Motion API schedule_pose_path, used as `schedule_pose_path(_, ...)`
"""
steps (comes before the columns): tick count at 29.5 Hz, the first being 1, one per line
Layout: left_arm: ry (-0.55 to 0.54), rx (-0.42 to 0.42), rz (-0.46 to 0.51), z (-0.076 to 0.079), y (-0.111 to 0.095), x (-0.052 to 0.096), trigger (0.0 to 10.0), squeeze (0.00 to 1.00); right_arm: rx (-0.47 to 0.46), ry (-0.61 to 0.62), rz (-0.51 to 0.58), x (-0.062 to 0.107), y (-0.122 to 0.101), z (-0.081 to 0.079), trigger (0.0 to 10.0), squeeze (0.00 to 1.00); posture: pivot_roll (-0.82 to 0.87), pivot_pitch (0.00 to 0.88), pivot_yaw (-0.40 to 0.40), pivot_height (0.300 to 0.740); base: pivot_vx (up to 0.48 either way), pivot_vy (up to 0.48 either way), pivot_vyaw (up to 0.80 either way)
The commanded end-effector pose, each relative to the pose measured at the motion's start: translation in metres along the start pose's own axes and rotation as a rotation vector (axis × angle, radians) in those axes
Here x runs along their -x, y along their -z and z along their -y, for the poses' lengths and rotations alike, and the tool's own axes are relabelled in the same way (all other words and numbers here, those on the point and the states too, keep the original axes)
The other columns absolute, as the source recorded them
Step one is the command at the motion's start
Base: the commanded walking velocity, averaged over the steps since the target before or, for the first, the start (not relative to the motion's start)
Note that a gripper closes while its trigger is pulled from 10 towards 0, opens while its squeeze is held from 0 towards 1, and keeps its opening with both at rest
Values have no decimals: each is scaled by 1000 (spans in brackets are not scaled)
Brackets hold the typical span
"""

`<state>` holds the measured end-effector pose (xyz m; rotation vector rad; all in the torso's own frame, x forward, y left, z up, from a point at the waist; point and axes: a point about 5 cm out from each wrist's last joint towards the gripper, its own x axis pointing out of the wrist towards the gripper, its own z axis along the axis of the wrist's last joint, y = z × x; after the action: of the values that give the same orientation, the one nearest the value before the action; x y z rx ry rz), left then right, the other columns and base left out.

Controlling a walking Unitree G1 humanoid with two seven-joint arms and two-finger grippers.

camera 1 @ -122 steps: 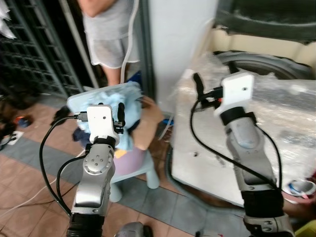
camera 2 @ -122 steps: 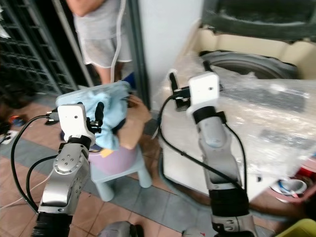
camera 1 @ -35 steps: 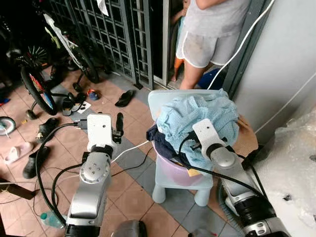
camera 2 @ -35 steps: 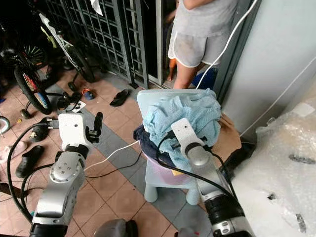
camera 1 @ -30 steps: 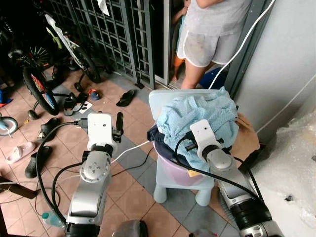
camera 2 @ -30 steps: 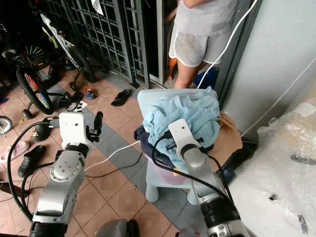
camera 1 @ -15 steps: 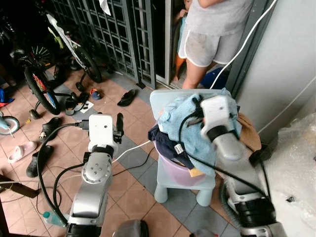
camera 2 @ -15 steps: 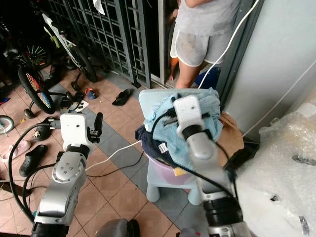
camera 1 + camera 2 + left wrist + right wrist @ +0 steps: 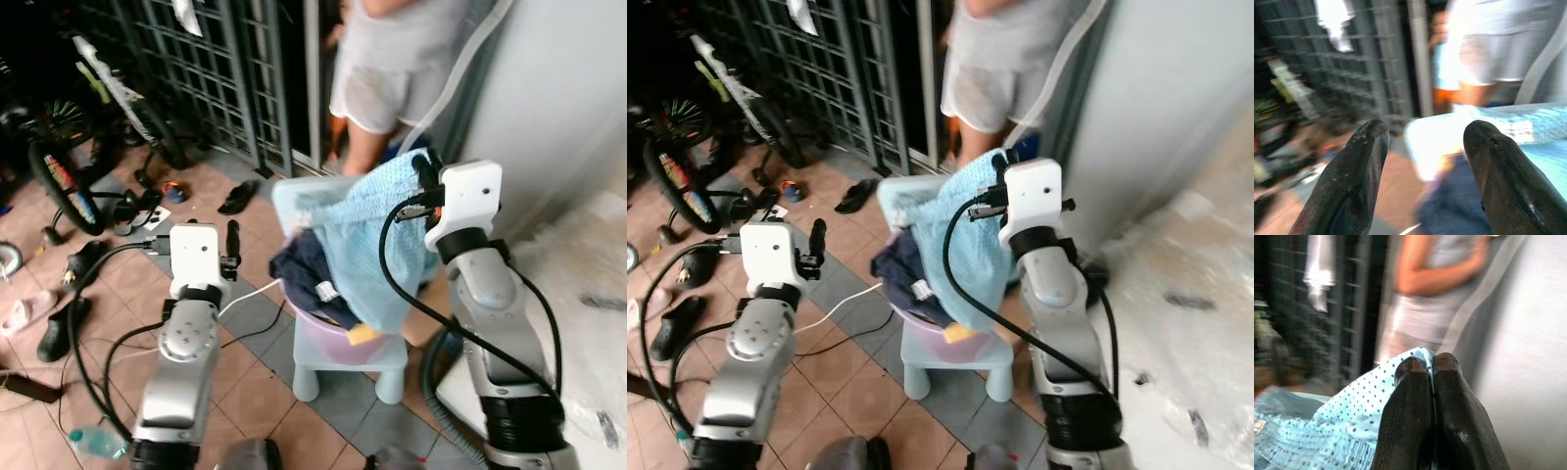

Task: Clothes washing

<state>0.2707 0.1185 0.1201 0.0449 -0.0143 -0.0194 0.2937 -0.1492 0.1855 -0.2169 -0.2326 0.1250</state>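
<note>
My right gripper [image 9: 423, 172] is raised above the laundry and shut on a light blue dotted garment [image 9: 364, 245]. The garment hangs from the gripper down to a pink basin [image 9: 330, 340] on a pale blue stool [image 9: 345, 360]. In the right wrist view the shut fingers [image 9: 1415, 382] pinch the garment's edge [image 9: 1352, 423]. Dark navy clothes [image 9: 306, 276] lie in the basin. My left gripper [image 9: 232, 238] is held open to the left of the stool, and its spread fingers [image 9: 1356, 161] have nothing between them.
A person [image 9: 392, 59] stands just behind the stool by a metal gate [image 9: 196, 69]. The plastic-wrapped washing machine [image 9: 588, 294] is at the right. A bicycle [image 9: 59, 147], shoes [image 9: 59, 318] and a white cable [image 9: 250, 294] lie on the tiled floor at the left.
My right gripper moved across to the blue garment and closed on it. The camera has swung to the left. The left arm has moved too.
</note>
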Motion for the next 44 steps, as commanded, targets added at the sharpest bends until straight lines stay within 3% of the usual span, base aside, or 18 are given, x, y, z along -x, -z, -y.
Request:
schedule_pose_path(1,-15,-17,4,-6,0,-1,10000,0,-7,0,26,-1,-7,-3,10000,0,-73,33,99,740,0,-405,-700)
schedule_pose_path(17,-15,-10,1,-4,2,-2,10000,0,24,15,49,-7,-14,0,10000,0,-77,23,96,740,0,-306,-728)
schedule_pose_path(26,-12,9,6,-3,1,-4,10000,0,37,17,45,-7,-12,0,10000,0,-86,24,100,740,0,0,-731)
schedule_pose_path(38,-10,21,16,-5,1,-4,10000,0,39,-13,40,-8,-10,-2,10000,0,-86,29,96,740,87,0,0)
schedule_pose_path(44,-9,24,18,-5,1,-4,10000,0,62,-122,88,-23,-19,-8,10000,0,-89,25,98,740,312,0,0)
